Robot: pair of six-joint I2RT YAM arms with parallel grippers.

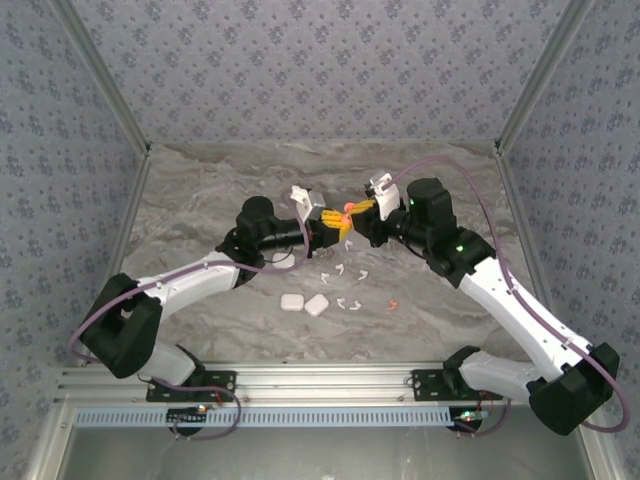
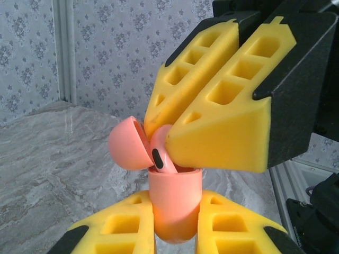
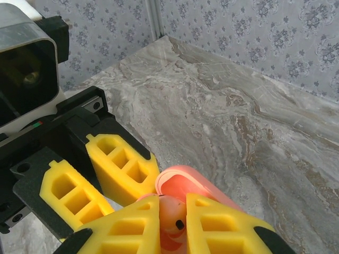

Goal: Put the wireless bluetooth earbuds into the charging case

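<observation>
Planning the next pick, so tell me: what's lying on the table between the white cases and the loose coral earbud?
White earbuds lie between the white cases and the coral earbud, seen in the top view.

Bright, even light casts faint soft shadows; wrist views blur slightly up close.

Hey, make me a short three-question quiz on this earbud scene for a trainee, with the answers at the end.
1. Which gripper holds the coral case?
2. True or false: the coral case is shut.
3. The right gripper pinches: A a white earbud, B a coral earbud, C nothing.
Key: 1 the left gripper; 2 false; 3 B.
</observation>
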